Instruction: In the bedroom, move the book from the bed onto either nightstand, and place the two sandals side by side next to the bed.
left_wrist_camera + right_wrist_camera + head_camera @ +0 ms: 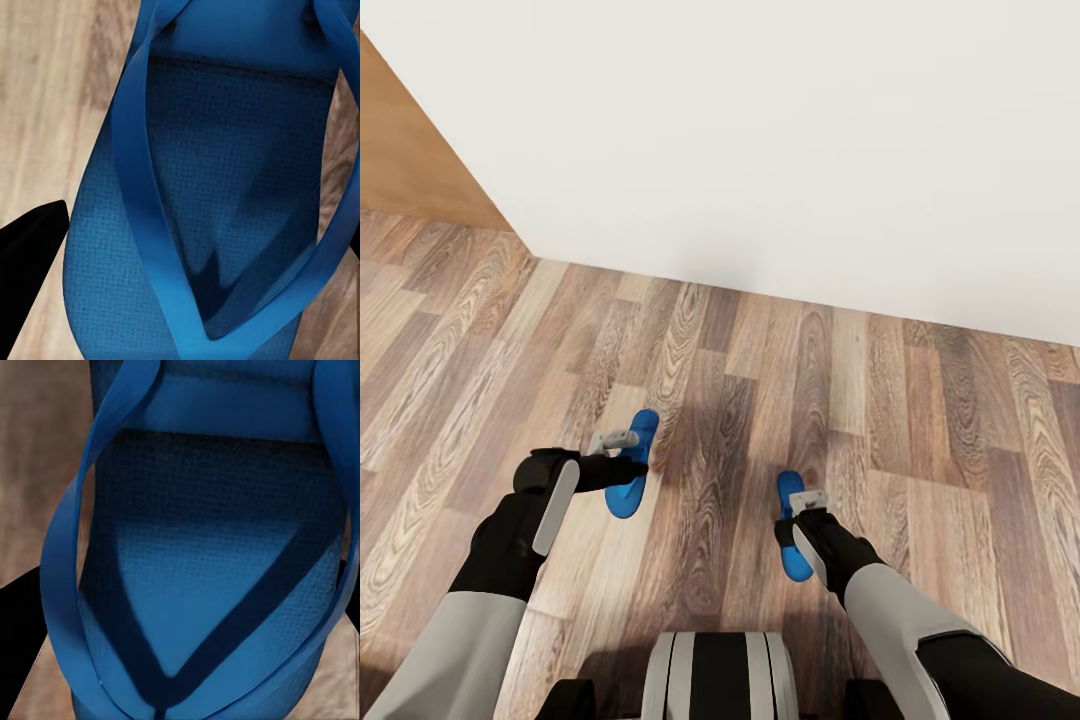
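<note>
The left gripper point(622, 440), at lower left of the head view, is pinched on a bright blue flat flip-flop sandal point(632, 463); the left wrist view shows that sandal's sole and Y-strap point(217, 187) up close, with one black finger point(30, 262) at its edge. The right gripper point(807, 500), lower centre-right, is likewise clamped on a second blue flip-flop sandal point(793, 535), whose strap and textured footbed point(217, 555) show in the right wrist view, dark finger edges on both sides. Two sandals in all, one per gripper, well apart, both lengthwise toward the white wall point(780, 130) across the upper frame. Whether they touch the wood-grain plank floor point(920, 420) cannot be told. The floor lies open between sandals and wall; an orange-brown wooden panel point(410, 150) closes the upper left corner.
</note>
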Available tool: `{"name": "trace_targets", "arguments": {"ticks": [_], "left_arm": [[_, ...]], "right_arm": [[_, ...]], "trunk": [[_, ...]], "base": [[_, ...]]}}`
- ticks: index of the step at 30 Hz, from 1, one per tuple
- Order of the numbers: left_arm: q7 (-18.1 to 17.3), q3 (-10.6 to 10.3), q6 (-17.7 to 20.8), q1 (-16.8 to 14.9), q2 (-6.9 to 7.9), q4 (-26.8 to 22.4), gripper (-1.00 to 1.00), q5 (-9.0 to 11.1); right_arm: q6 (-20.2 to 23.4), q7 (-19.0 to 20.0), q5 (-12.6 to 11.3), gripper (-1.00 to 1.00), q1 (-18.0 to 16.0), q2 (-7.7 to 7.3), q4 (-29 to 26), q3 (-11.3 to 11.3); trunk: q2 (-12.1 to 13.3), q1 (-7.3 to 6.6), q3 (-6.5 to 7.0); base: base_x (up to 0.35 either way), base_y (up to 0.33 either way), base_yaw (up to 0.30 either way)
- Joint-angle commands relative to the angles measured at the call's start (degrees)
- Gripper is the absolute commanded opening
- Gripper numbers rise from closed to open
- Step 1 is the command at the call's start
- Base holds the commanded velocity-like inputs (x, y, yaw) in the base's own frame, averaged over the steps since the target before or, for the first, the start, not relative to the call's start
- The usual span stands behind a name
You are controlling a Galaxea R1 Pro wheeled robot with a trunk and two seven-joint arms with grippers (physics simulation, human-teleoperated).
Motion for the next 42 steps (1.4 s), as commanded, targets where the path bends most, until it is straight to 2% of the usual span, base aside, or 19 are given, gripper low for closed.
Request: {"name": "trace_targets", "arguments": {"ticks": [1, 31, 42], "left_arm": [[0.22, -0.1, 0.2, -0.02, 0.05, -0.05, -1.0, -0.17], [0.47, -0.12, 0.2, -0.02, -0.04, 0.58, -1.0, -0.53], [0.79, -0.16, 0.2, -0.02, -0.04, 2.48, -1.0, -0.68]], "right_arm": [[0.41, -0.19, 0.04, -1.0, 0.02, -0.02, -0.07, 0.36], [0.06, 0.02, -0.11, -1.0, 0.31, -0.27, -0.37, 0.44], [-0.14, 0.16, -0.12, -1.0, 0.66, -0.56, -0.54, 0.18]], "trunk": [[0.0, -0.03, 0.2], [0.4, -0.8, 6.84], [0.55, -1.09, 9.28]], "base": [[0.0, 0.0, 0.0], [0.0, 0.0, 0.0], [0.0, 0.0, 0.0]]}}
